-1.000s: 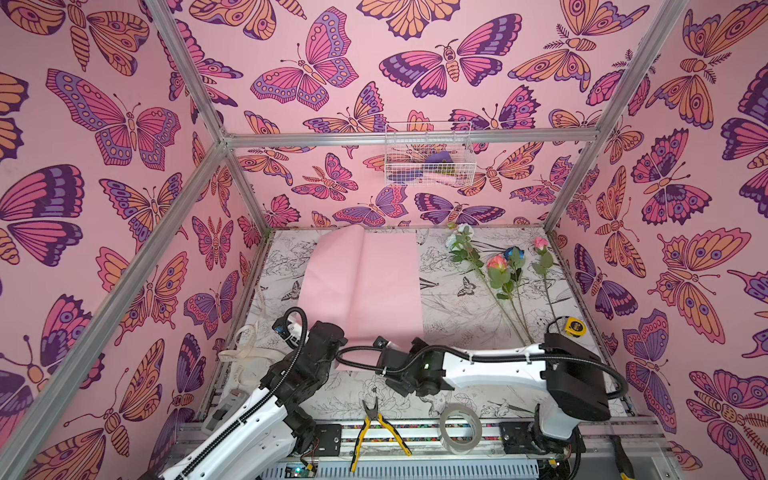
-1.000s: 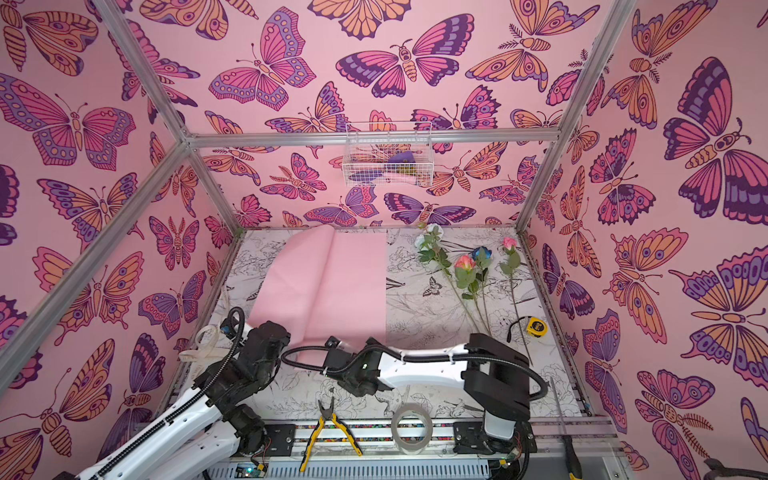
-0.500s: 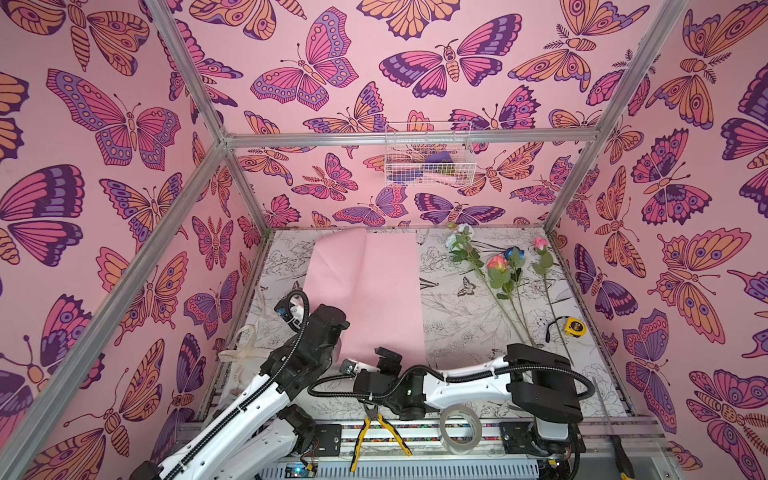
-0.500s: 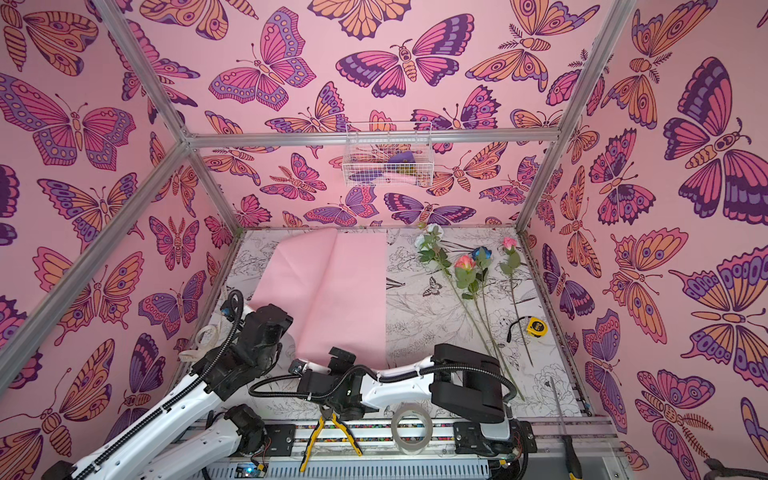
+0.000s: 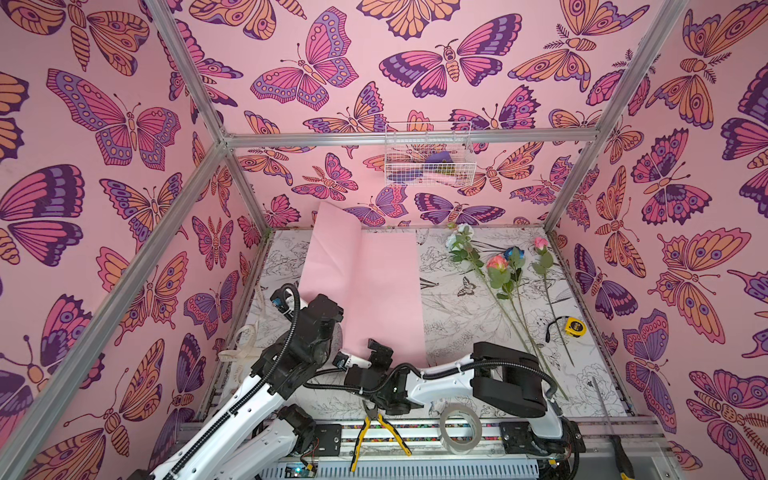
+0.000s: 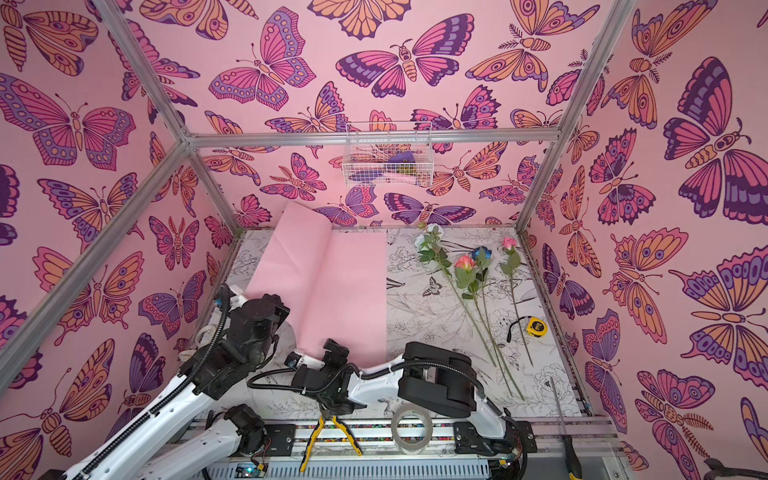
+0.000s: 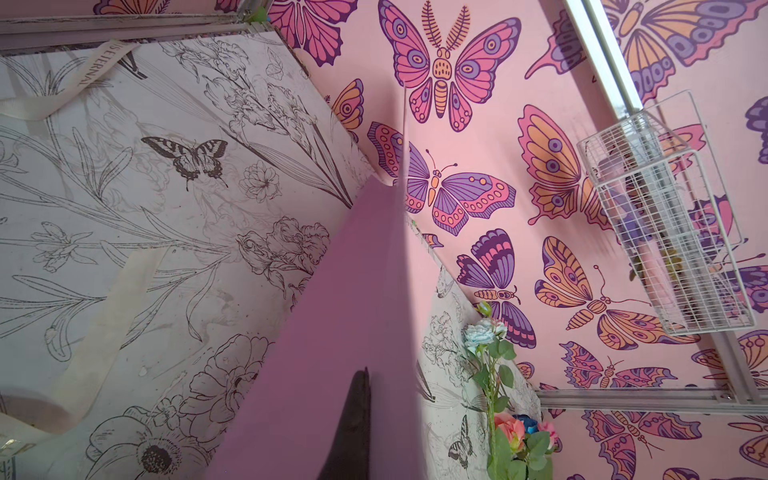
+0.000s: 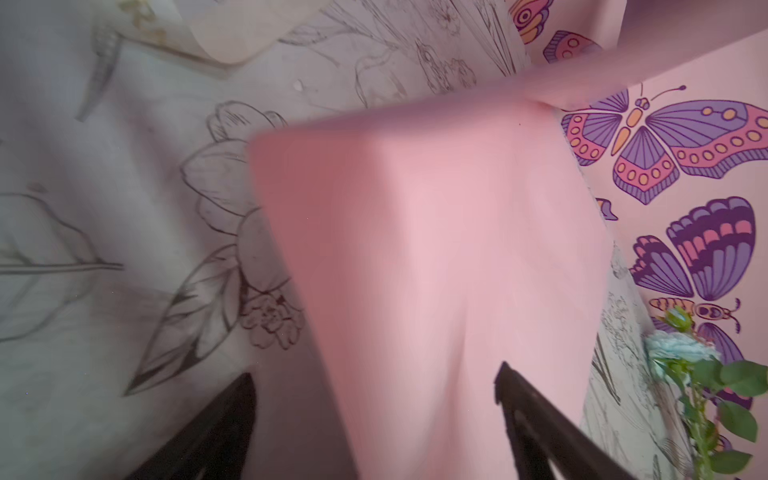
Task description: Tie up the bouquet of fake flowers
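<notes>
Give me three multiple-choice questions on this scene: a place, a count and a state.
1. In both top views, where do the fake flowers lie relative to the pink paper sheet? A on it; B right of it, on the table; C left of it.
2. How many flower heads show? A two; B four; C six.
3. The right gripper is: A open, jaws astride the sheet's edge; B shut on nothing; C shut on a stem.
Answers: B, the stems rest on the table apart from the sheet; B, white, coral, blue and pink heads; A, the jaws stand apart in the right wrist view.
</notes>
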